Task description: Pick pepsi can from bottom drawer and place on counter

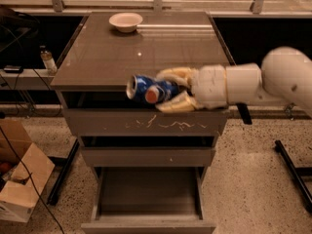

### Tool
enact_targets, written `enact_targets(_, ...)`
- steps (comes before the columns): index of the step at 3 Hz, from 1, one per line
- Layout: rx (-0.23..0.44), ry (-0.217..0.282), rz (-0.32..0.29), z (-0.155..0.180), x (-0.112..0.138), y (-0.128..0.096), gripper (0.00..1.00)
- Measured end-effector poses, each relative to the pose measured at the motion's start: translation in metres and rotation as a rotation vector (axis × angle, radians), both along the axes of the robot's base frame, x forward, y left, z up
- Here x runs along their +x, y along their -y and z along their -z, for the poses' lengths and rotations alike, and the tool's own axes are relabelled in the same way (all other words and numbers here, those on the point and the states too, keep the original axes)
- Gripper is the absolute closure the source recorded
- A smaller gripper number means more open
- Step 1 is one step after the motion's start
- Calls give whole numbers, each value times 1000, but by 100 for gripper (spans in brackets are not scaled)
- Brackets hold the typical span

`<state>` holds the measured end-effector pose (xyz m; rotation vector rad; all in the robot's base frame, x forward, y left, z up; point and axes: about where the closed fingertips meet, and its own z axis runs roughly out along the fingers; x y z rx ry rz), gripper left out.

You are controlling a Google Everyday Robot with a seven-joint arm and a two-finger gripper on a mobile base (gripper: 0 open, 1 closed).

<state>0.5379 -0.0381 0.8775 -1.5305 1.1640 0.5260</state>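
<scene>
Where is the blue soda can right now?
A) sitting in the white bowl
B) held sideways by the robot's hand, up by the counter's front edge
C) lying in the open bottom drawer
B: the end effector is shut on the pepsi can, holding it sideways at the front edge of the counter. The bottom drawer below is open, with no can in it.

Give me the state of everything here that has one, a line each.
pepsi can: on its side, held at the front edge of the counter
tool: shut on the pepsi can, at counter height
bottom drawer: pulled open, nothing visible inside
middle drawer: shut
top drawer: shut
white bowl: upright on the counter
</scene>
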Motion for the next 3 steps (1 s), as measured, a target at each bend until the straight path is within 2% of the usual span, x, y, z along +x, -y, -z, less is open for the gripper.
enact_targets(1, 17, 51, -22, -29, 17, -19, 100)
enact_targets(2, 17, 50, -21, -28, 17, -19, 100)
enact_targets(3, -79, 84, -50, -35, 35, -22, 100)
